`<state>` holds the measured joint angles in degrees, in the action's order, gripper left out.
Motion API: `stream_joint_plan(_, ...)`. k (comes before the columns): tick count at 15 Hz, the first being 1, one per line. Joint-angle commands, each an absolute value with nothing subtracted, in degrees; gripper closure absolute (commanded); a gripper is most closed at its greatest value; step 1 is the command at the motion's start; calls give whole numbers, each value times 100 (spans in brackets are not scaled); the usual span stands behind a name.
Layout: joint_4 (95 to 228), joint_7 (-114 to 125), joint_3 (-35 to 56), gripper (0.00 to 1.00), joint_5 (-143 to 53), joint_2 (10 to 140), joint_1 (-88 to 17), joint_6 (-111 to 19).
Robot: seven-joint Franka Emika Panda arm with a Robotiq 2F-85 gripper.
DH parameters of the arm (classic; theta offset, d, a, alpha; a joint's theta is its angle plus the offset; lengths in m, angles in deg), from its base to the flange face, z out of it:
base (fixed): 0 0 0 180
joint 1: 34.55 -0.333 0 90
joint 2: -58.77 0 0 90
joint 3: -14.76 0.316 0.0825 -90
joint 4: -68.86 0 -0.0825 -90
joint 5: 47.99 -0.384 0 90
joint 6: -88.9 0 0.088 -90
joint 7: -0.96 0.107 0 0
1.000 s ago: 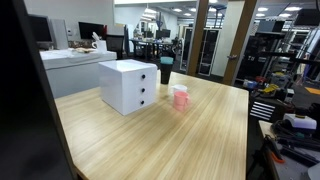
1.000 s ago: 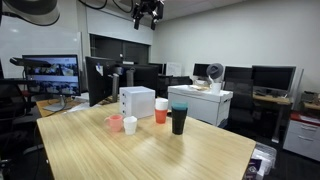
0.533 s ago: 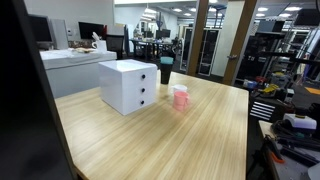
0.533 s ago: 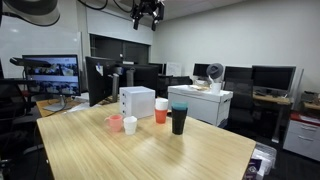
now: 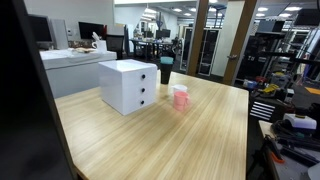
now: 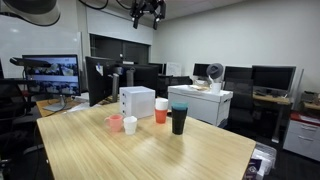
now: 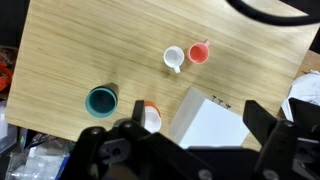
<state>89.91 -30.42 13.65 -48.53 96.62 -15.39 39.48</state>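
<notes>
The gripper (image 6: 148, 11) hangs high above the surface (image 6: 190, 155), well clear of everything on it. Its jaws are spread wide and hold nothing. In the wrist view its two dark fingers (image 7: 98, 148) frame the scene from the lower edge.

Below it stands a white drawer box (image 6: 137, 101) with three small drawers facing out, as an exterior view (image 5: 128, 86) shows. An orange cup (image 7: 150, 117) stands just beside one corner of the box. A dark tumbler with a teal rim (image 7: 100, 100) stands near that same corner, a little farther from the box than the orange cup. Off another side of the box, a white mug (image 7: 174, 59) and a pink cup (image 7: 199, 52) stand just beside each other, apart from the box.
</notes>
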Motion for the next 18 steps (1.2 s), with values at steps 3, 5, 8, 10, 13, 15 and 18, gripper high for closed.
stream_joint_plan(3,9191,-3639,1010,0,-4065,9374,-1578,4704)
stream_joint_plan(5,9215,-3880,806,0,-3611,9389,-1593,4679)
stream_joint_plan(8,9138,-4099,461,0,-2946,9530,-1601,4684)
stream_joint_plan(10,9215,-4380,267,0,-2587,9550,-1576,4857)
stream_joint_plan(13,9113,-4778,80,0,-2143,9728,-1581,5087)
stream_joint_plan(15,9048,-4631,121,0,-2273,9789,-1518,5099)
stream_joint_plan(18,9002,-4325,262,0,-2611,9830,-1473,5390)
